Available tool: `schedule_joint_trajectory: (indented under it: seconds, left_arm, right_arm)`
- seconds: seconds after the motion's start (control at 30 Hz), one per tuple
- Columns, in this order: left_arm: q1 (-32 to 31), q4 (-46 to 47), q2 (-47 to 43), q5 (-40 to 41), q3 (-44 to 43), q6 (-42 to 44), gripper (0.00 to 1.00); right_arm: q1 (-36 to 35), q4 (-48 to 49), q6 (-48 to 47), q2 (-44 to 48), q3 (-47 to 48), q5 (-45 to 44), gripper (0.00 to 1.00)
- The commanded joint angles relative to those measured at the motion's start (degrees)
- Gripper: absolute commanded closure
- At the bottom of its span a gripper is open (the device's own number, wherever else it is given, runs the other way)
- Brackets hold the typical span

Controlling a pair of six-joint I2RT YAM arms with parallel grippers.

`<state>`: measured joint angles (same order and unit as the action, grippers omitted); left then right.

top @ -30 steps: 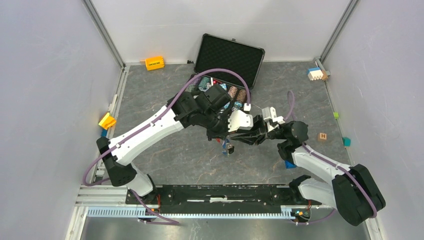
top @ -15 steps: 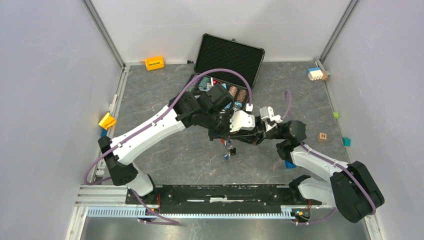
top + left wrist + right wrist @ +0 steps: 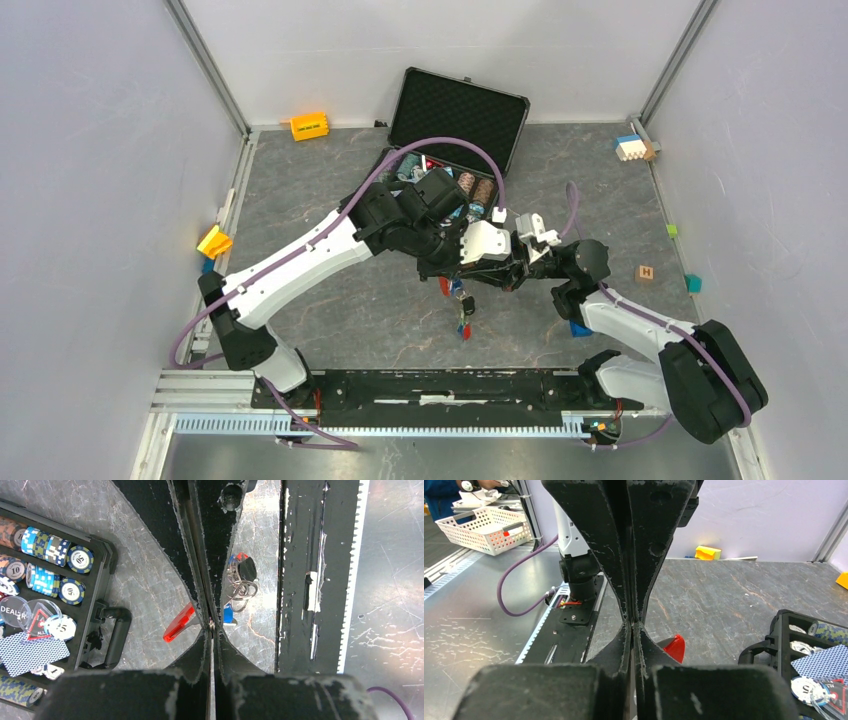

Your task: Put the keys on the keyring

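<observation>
The keyring hangs above the table, its red fob just under the gripper tips. The fob also shows in the left wrist view and the right wrist view. Several keys dangle from it in a bunch with small rings, blue and black caps showing. My left gripper is shut on the thin metal ring. My right gripper is shut and meets the left tip to tip on the same ring.
An open black case with poker chips and cards lies just behind the grippers. A blue block lies by the right arm and a wooden cube to its right. Small blocks lie by the walls. The black base rail runs along the near edge.
Both grippers have hardly moved and stay joined at the ring. The bunch of keys now hangs lower and further right under the tips.
</observation>
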<state>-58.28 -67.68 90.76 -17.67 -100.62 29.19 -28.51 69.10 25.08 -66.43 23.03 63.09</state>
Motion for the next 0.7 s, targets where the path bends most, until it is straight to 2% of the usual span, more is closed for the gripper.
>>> schedule_joint_trajectory:
  seconds: [0.0, 0.17, 0.23, 0.33, 0.47, 0.67]
  left_arm:
    - [-0.3, 0.4, 0.4, -0.4, -2.7, -0.2, 0.98]
    - [-0.4, 0.4, 0.6, 0.0, -2.4, 0.5, 0.98]
    - [-0.4, 0.3, 0.3, 0.1, -2.2, 1.1, 0.90]
    - [-0.4, 0.4, -1.0, 0.2, -0.9, 2.6, 0.69]
    - [-0.3, 0.7, -3.2, 1.5, 1.1, 4.0, 0.54]
    - [0.0, 4.0, -8.0, 3.7, 5.3, 4.4, 0.50]
  right_arm:
    - [-0.3, 0.2, -1.4, 0.2, 1.1, 0.2, 1.00]
    - [-0.3, 0.2, -2.5, 1.4, 0.8, -0.6, 1.00]
    - [-0.2, 0.3, -2.7, 1.9, 0.6, -0.7, 1.00]
    - [-0.1, 1.3, -2.0, 2.3, 0.4, -0.7, 1.00]
    - [0.2, 8.8, 2.7, 2.2, -0.8, -1.0, 1.00]
    - [0.2, 11.3, 4.7, 1.9, -0.9, -1.0, 1.00]
